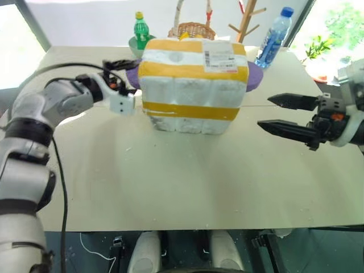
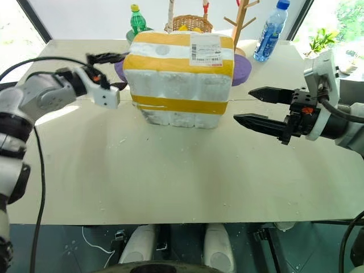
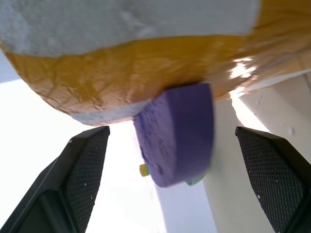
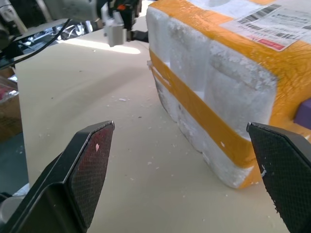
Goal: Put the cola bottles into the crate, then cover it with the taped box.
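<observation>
The taped box [image 1: 193, 85] sits on the far middle of the table [image 1: 187, 182]. It is a big white foam box with yellow tape bands going around it. Its long side runs left to right across the table. The white paper label [image 1: 219, 58] is on its top, toward the right. The box looks a little tilted, with its near left bottom edge lifted a bit. A purple flat thing [image 3: 177, 133] pokes out from behind it on both sides.

The left gripper [image 1: 119, 85] is just beside the left side of the box, and its two black fingers [image 3: 82, 179] are spread wide apart with nothing between them. The right gripper [image 1: 284, 116] is near the right side of the box but not touching it. Its fingers are also spread wide and point to the left.

The table is pale cream, with tiny white foam crumbs on it. At the far edge stand a green soda bottle [image 1: 141, 29], a wicker basket [image 1: 192, 28], a wooden rack [image 1: 245, 20] and a blue-capped water bottle [image 1: 274, 37]. Bright windows are behind them.
</observation>
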You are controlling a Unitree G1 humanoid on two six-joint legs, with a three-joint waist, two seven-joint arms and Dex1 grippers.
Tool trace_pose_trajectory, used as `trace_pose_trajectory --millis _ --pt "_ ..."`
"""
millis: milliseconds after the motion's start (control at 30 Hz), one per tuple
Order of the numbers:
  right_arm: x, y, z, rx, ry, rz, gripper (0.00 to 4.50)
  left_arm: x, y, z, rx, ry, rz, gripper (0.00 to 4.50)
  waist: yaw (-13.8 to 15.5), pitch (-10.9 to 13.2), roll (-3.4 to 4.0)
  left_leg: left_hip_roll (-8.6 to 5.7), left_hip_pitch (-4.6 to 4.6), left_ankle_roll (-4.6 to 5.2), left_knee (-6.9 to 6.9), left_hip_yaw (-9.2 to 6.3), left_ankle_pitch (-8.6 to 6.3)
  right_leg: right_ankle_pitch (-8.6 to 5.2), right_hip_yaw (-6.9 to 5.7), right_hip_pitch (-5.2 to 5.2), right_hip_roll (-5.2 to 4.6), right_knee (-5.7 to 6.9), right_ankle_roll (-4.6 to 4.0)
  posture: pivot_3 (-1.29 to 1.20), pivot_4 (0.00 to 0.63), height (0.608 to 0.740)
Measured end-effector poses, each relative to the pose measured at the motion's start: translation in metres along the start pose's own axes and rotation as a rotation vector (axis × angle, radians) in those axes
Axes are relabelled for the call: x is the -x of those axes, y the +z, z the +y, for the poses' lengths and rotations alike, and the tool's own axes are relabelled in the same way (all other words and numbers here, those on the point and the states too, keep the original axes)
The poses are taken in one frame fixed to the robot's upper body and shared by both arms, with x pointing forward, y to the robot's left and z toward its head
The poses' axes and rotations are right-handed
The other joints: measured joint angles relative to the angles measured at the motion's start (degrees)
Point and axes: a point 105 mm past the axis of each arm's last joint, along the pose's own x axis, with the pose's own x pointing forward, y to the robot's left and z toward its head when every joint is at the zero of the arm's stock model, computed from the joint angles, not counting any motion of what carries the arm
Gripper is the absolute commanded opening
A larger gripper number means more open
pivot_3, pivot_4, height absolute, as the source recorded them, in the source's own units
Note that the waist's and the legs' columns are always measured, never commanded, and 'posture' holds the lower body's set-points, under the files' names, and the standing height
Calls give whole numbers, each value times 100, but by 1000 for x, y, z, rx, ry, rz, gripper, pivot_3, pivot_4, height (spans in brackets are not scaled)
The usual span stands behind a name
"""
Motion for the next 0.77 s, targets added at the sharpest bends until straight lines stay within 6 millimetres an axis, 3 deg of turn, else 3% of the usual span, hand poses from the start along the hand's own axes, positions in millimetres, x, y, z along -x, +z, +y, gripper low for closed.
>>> trace_pose_trajectory --millis 133,267,333,433,533,600,667,767 --pt "5 -13 -13 -33 -41 26 4500 33 7 -10 26 10 -16 4447 25 0 0 1 1 0 2 -2 0 0 1 3 -3 2 0 0 150 740" --pt "8 -25 -23 -50 -56 69 4500 64 13 -2 139 76 -11 4447 37 -2 4 -1 5 0 6 -4 0 0 1 8 -7 4 0 0 150 740" --pt "7 -30 -29 -48 -58 94 4500 77 6 -2 376 101 53 4447 18 -5 9 0 10 -1 9 -3 1 0 4 8 -8 14 0 0 150 740" --pt "4 -32 -38 -37 -59 112 4500 95 -7 -15 962 68 114 4447 -21 -3 10 6 11 -7 11 -6 4 -1 4 4 -3 26 -2 0 150 740" --pt "0 -24 -43 -7 -44 102 4500 113 -2 -2 1437 -44 23 4447 -42 3 2 8 8 -11 17 -11 6 -3 3 -1 3 39 -2 0 150 740" --pt "-2 -18 -47 13 -30 92 4500 133 4 21 1605 -150 -47 4447 -77 3 3 6 7 -11 18 -11 6 -6 2 -1 4 40 -1 0 150 740" --pt "-4 -14 -51 25 -27 93 4500 148 9 41 1642 -227 -88 4447 -98 2 8 2 11 -10 16 -7 5 -8 3 2 3 34 1 0 150 740" --pt "-9 -14 -55 27 -11 95 4500 158 12 48 1647 -285 -101 4447 -99 -6 29 -1 23 -11 1 -2 5 -9 4 6 3 32 -2 0 150 740"
